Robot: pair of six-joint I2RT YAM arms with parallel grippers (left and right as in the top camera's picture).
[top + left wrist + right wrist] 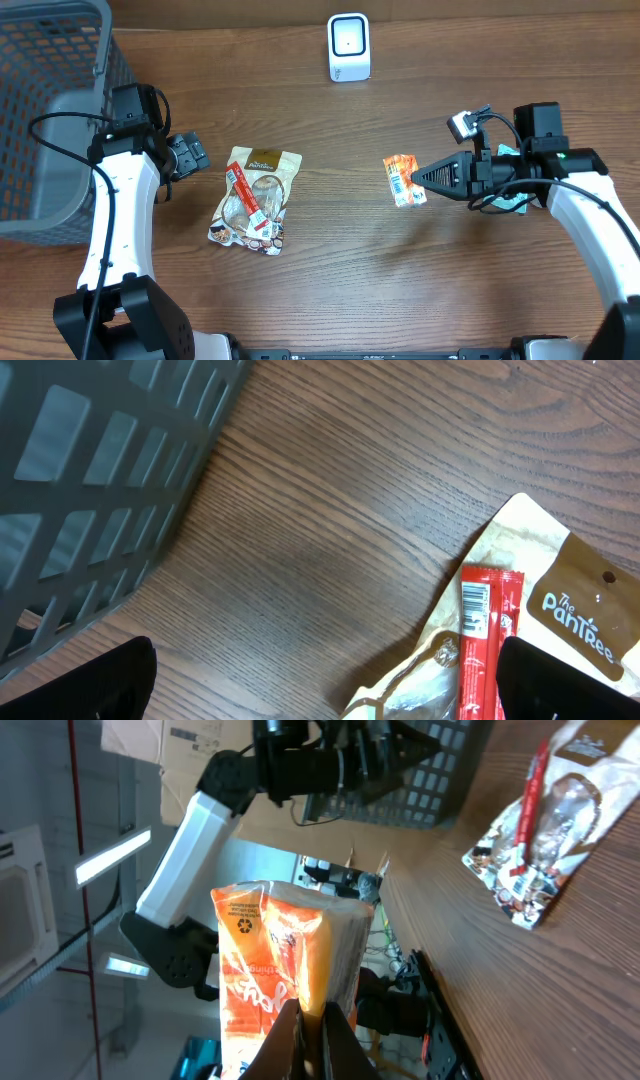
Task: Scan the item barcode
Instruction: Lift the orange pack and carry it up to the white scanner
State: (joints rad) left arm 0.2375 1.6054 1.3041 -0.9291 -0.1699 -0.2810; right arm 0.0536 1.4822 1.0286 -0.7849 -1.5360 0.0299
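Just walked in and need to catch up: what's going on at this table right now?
The right gripper is shut on an orange snack packet, holding it well short of the white scanner at the far edge of the table. The left gripper is open and holds nothing, beside the grey basket. A beige snack bag with a red stick packet lying on it sits between the two arms.

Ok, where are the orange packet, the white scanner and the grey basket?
orange packet [403, 180]: overhead view, middle of its printed face.
white scanner [349, 42]: overhead view, centre of its front window.
grey basket [60, 50]: overhead view, on its mesh wall.
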